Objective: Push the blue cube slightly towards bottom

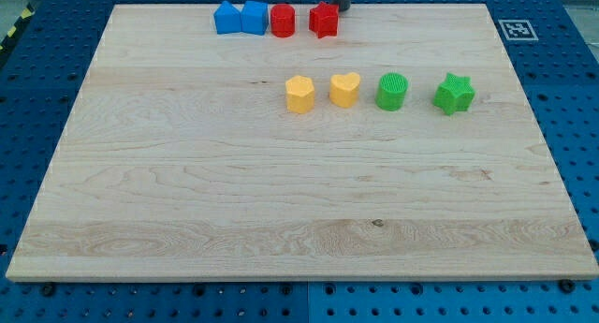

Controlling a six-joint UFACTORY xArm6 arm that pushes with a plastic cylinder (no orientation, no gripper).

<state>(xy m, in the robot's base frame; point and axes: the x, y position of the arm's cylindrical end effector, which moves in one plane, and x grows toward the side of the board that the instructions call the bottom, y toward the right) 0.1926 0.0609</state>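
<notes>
Here, your tip [343, 9] sits at the view's top edge of the wooden board [281, 220], just right of the red star [324, 20] and almost touching it; only the rod's lower end shows. The arm carries no pincer, so nothing opens, closes or holds: it is a bare rod, gripping nothing.

The blue cube [254, 17] stands in the top row, second from the view's left, touching a second blue block [226, 18] on its left, whose shape is hard to make out. A red cylinder [283, 21] stands just beside it on the right.

To do the push well, you would likely bring the tip round above the cube, between it and the board's top edge, where room looks tight. Centre it on the cube's top face, then drive straight down the view and stop early. An off-centre contact would probably twist the cube or drag its neighbours.

The two yellow blocks [299, 94] [344, 89], green cylinder [392, 91] and green star [454, 94] lie well below, out of the way.
</notes>
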